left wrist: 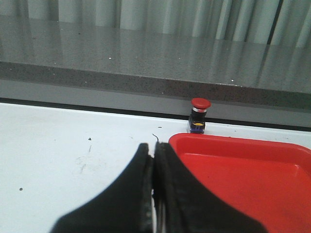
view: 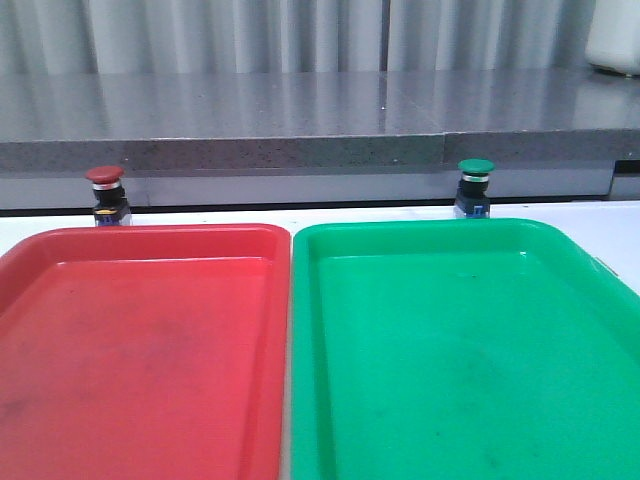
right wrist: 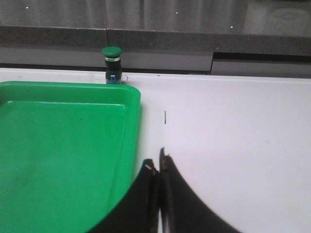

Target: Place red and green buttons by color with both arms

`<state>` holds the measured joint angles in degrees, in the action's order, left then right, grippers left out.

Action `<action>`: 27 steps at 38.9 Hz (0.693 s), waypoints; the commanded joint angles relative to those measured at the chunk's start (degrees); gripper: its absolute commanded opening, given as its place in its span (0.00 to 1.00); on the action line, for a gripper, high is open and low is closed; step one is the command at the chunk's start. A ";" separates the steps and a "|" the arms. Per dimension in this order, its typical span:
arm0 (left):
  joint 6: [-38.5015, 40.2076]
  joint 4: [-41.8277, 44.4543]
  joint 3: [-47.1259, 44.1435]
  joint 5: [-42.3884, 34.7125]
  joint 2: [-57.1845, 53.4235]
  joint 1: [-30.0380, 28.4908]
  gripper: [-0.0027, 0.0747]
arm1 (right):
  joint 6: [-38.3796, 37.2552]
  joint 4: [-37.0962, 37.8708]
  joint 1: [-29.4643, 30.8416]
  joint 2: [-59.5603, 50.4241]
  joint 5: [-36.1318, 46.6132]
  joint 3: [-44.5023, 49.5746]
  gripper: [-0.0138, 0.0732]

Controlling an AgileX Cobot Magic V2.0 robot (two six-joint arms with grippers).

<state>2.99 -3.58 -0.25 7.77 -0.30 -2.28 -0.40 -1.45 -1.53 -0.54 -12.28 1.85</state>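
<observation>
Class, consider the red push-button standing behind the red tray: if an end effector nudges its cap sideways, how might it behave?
The red push-button would probably tip: it stands tall on a narrow base under a wider cap. It looks rigid. The domed cap may slip from a grip.

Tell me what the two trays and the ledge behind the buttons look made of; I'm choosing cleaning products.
The red tray and green tray look like moulded plastic: uniform colour, rounded rims, a soft gloss with faint scuffs. The ledge looks like polished speckled stone or a stone-look composite; its top reflects the curtain, and the pictures cannot settle which.
</observation>
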 commanded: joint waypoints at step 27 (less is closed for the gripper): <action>0.73 2.68 24.34 -2.63 20.25 -0.11 0.01 | 0.40 -2.02 0.39 16.11 0.80 -26.67 0.09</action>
<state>2.99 -1.03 20.41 7.07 14.67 -2.28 -0.40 -2.45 -1.53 10.26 -13.44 -20.44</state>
